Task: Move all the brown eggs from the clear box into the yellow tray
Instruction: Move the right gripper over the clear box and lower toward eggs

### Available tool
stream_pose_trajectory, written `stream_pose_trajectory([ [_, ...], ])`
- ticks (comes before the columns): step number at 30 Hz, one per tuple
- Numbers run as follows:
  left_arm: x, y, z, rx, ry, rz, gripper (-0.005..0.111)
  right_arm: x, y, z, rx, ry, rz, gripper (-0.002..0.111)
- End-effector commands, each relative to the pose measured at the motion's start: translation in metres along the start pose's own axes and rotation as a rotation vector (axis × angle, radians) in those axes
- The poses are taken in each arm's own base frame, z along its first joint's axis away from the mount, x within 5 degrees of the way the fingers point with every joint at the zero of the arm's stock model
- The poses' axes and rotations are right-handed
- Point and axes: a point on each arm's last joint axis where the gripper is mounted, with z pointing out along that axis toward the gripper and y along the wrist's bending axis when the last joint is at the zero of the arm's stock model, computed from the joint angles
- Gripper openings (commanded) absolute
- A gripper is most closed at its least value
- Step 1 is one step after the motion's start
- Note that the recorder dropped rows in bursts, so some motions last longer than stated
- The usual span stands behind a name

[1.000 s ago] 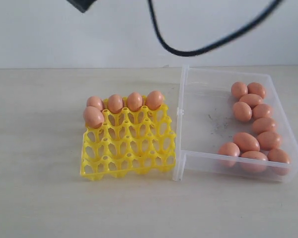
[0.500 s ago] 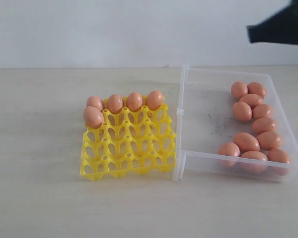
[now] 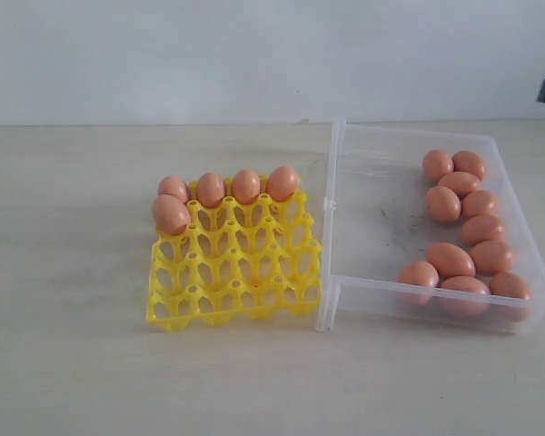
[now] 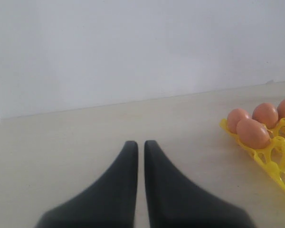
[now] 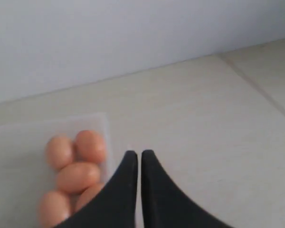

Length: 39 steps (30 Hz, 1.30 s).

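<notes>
I am looking at sixteen eggs (image 3: 450, 260), all smooth, matte and orange-brown. Five are sitting in the tray (image 3: 236, 272) and eleven are lying in the box (image 3: 372, 245). The tray is a bright yellow open lattice of cups and pegs, sitting left of centre in the exterior view, with its right edge just beside the box's left wall. Four of its eggs are filling the top row, and the fifth is sitting in the leftmost cup of the next row. These five are standing on end, long axes roughly upright. The rest of the cups are showing open. The box is clear with low walls and a smudged floor, taking up the right half of the frame. Its eggs are lying on their sides in a loose column down its right side, many touching. Several are pointing their long axes across the frame, and a few are lying slanted. Both are resting on a pale table (image 3: 73, 363). The left gripper (image 4: 138, 144) is hovering over bare table near a tray corner, its dark fingers pressed almost together and gripping nothing. The right gripper (image 5: 135, 154) is hanging over the table just beside the box's blurred eggs, its fingers also pressed together and empty.
</notes>
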Motion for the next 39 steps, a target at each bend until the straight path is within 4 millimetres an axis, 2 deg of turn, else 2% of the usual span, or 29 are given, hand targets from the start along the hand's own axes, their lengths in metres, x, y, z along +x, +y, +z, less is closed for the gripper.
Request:
stream_pose_trajectory([
  [1, 0.001, 0.0, 0.0, 0.006, 0.0, -0.005, 0.004, 0.017, 0.041, 0.018, -0.4, 0.179, -0.131, 0.0],
  [3, 0.001, 0.0, 0.0, 0.006, 0.0, -0.005, 0.004, 0.03, 0.055, 0.032, -0.522, 0.257, -0.184, 0.0],
  [6, 0.001, 0.0, 0.0, 0.006, 0.0, -0.005, 0.004, 0.036, 0.065, 0.054, -0.595, 0.242, -0.41, 0.0],
  [7, 0.001, 0.0, 0.0, 0.006, 0.0, -0.005, 0.004, 0.037, 0.067, 0.06, -0.595, 0.248, -0.409, 0.0],
  [11, 0.001, 0.0, 0.0, 0.006, 0.0, -0.005, 0.004, 0.029, 0.065, 0.069, -0.5, 0.295, -0.132, 0.001],
  [13, 0.001, 0.0, 0.0, 0.006, 0.0, -0.005, 0.004, 0.025, 0.068, 0.068, -0.522, 0.286, -0.137, 0.01],
  [17, 0.001, 0.0, 0.0, 0.006, 0.0, -0.005, 0.004, 0.019, 0.068, 0.07, -0.507, 0.263, -0.133, 0.039],
  [18, 0.001, 0.0, 0.0, 0.006, 0.0, -0.005, 0.004, 0.018, 0.066, 0.071, -0.48, 0.258, -0.118, 0.041],
  [22, 0.001, 0.0, 0.0, 0.006, 0.0, -0.005, 0.004, 0.018, 0.065, 0.071, -0.501, 0.268, -0.114, 0.027],
  [26, 0.001, 0.0, 0.0, 0.006, 0.0, -0.005, 0.004, 0.023, 0.087, 0.06, -0.676, 0.175, -0.501, 0.003],
  [27, 0.001, 0.0, 0.0, 0.006, 0.0, -0.005, 0.004, 0.025, 0.095, 0.056, -0.719, 0.132, -0.632, 0.0],
  [30, 0.001, 0.0, 0.0, 0.006, 0.0, -0.005, 0.004, 0.032, 0.118, 0.045, -0.781, -0.015, -1.02, 0.0],
  [32, 0.001, 0.0, 0.0, 0.006, 0.0, -0.005, 0.004, 0.032, 0.127, 0.045, -0.639, -0.085, -1.255, 0.0],
  [35, 0.001, 0.0, 0.0, 0.006, 0.0, -0.005, 0.004, 0.026, 0.136, 0.041, -0.291, -0.134, -1.639, 0.0],
  [37, 0.001, 0.0, 0.0, 0.006, 0.0, -0.005, 0.004, 0.013, 0.134, 0.041, -0.076, -0.115, -1.695, 0.0],
  [39, 0.001, 0.0, 0.0, 0.006, 0.0, -0.005, 0.004, -0.008, 0.133, 0.04, 0.037, -0.131, -1.53, 0.0],
])
